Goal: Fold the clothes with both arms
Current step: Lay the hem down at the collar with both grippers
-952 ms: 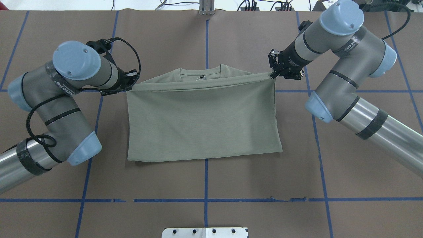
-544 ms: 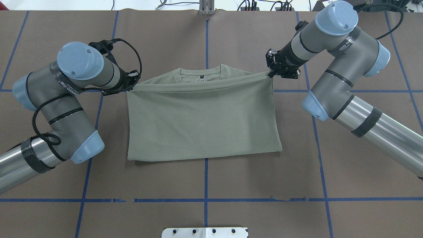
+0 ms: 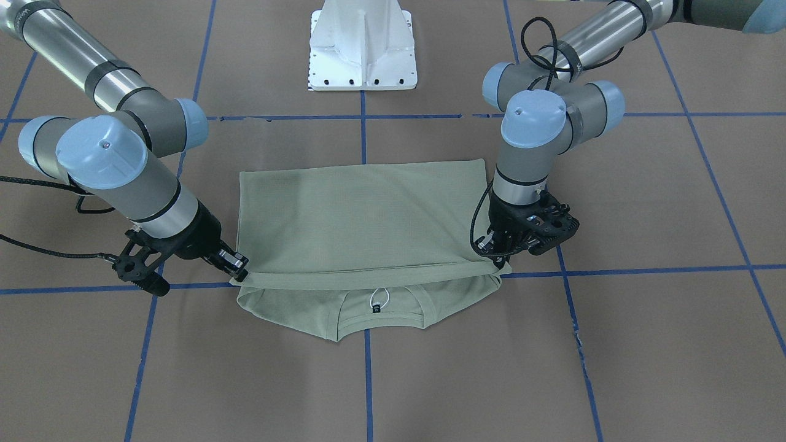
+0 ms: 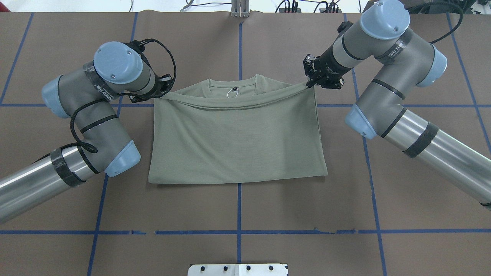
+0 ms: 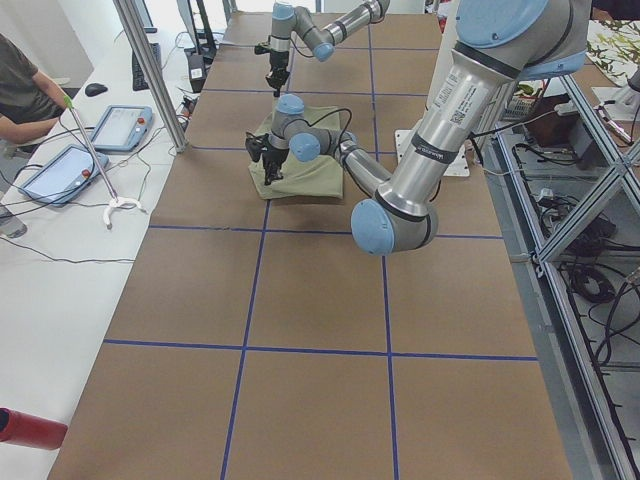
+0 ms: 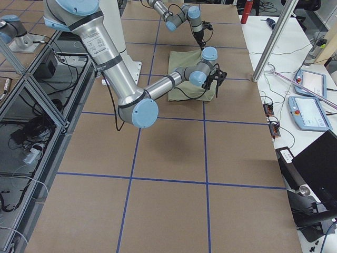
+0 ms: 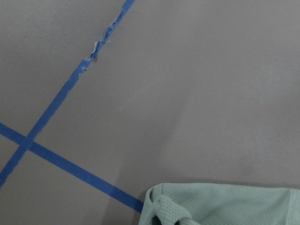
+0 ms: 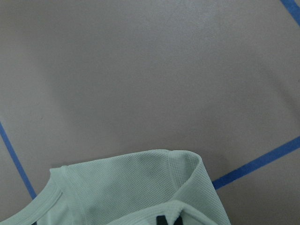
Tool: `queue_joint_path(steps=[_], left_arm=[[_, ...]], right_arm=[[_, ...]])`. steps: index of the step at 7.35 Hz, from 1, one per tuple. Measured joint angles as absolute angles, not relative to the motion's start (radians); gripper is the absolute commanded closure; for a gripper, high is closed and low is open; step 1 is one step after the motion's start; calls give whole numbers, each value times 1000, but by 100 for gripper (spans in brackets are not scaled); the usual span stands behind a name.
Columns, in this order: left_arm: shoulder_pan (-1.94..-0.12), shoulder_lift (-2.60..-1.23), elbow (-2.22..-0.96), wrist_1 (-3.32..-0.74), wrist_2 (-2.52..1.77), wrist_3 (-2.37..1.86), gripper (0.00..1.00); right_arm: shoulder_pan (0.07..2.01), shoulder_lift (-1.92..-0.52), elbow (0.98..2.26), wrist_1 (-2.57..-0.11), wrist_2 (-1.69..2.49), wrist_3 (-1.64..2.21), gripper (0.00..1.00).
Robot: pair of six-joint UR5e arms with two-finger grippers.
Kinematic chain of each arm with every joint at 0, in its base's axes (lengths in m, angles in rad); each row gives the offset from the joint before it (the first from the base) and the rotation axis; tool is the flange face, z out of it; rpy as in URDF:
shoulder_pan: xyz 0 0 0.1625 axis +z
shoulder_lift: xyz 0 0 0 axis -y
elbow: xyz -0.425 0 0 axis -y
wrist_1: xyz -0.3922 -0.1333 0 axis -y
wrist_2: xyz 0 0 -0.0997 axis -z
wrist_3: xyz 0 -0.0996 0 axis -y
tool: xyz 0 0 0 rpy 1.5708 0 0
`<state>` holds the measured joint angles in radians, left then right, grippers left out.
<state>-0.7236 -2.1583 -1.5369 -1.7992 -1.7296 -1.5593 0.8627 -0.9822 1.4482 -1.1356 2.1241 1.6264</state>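
Observation:
The pale sage-green shirt [image 4: 238,138] lies on the brown table, its lower half folded up over the chest toward the ribbed neck [image 4: 233,81]. The black neck label [image 3: 376,309] with its white loop still shows. My left gripper [image 4: 159,96] is shut on the left corner of the folded-over edge. My right gripper [image 4: 308,84] is shut on the right corner. In the front view the left gripper [image 3: 498,259] and right gripper [image 3: 238,265] hold that edge a little above the shirt [image 3: 362,215], and it sags between them. Both wrist views show only cloth [image 7: 225,204] [image 8: 131,187] and bare table.
Blue tape lines [image 4: 238,50] grid the brown table cover. The white pedestal base [image 3: 362,49] stands at the robot's side. A person [image 5: 20,90] sits at a side table with tablets [image 5: 120,125] beyond the table's far edge. A red cylinder [image 5: 25,428] lies near the left end.
The left arm swung inward and carried its corner to the right. The right gripper moved slightly left and farther away. The held edge, taut before, now sags in the middle.

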Motion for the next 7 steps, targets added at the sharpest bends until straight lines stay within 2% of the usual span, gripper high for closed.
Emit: queue_joint_path(steps=[7], left_arm=[[-744,-2161,-1520,-1801,-1729,-1560,100]], right_arm=[[891,-965,1401,-1134,2106,1625,100]])
